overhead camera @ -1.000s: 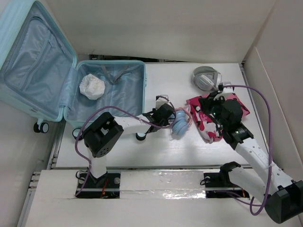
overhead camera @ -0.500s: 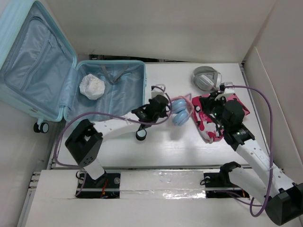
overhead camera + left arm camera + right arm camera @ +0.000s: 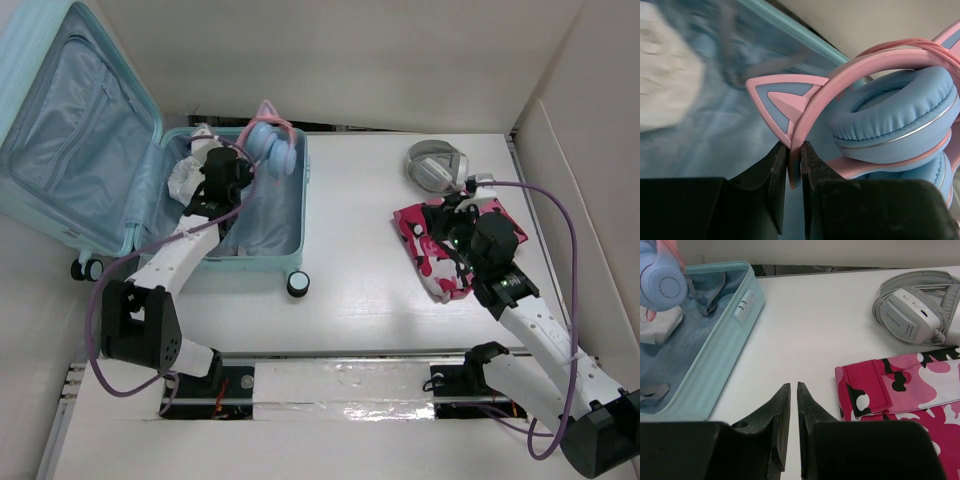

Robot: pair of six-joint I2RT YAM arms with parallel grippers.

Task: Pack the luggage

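Luggage [image 3: 70, 120]: small pale aqua hard-shell suitcase, ribbed shell, grey-blue fabric lining, black-and-white casters. Lies open at far left of white surface [image 3: 360, 300], lid swung out left.

Count: one suitcase, two headphones, one cloth, one crumpled white bundle [image 3: 182, 182] in suitcase base.

My left jaws pinch band of pink-and-blue cat-ear headphones [image 3: 270, 148], over suitcase's far right corner.

My right jaws nearly together, empty, above pink camouflage cloth [image 3: 440, 250]. Grey-white headphones [image 3: 435, 165] lie just beyond it.

Second ago left jaws held headphones mid-surface beside cloth; right jaws unmoved.
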